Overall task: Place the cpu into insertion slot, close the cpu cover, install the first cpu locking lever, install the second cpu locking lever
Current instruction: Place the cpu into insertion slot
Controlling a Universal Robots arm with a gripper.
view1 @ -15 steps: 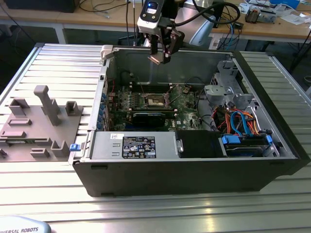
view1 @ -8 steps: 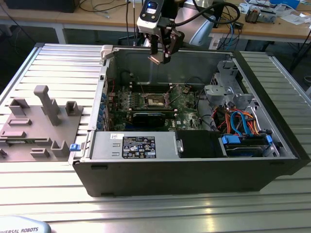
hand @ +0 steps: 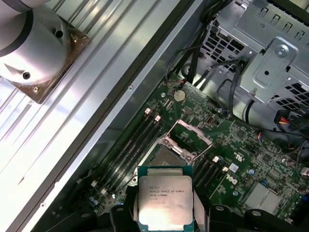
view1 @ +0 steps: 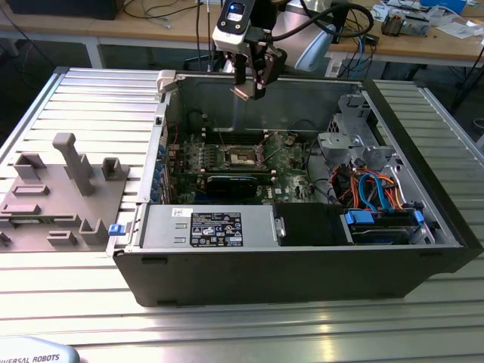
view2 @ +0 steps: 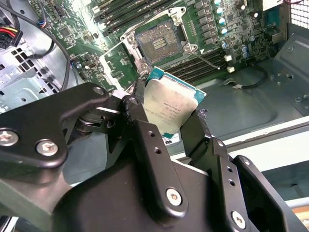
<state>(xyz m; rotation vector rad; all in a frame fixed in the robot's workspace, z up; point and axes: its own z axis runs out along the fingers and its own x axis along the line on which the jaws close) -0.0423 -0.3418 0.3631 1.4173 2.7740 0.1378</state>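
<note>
Ribbed metal table, open computer case, gripper over it clenched on the cpu, insertion slot uncovered.

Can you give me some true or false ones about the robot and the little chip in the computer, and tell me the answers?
1. The gripper grips the cpu in its jaws. True.
2. The cpu already sits in the insertion slot. False: the slot is empty; the cpu is up in the air.
3. The cpu cover is shut. False: it stands swung open beside the slot.
4. The computer case lies open on top. True.
</note>
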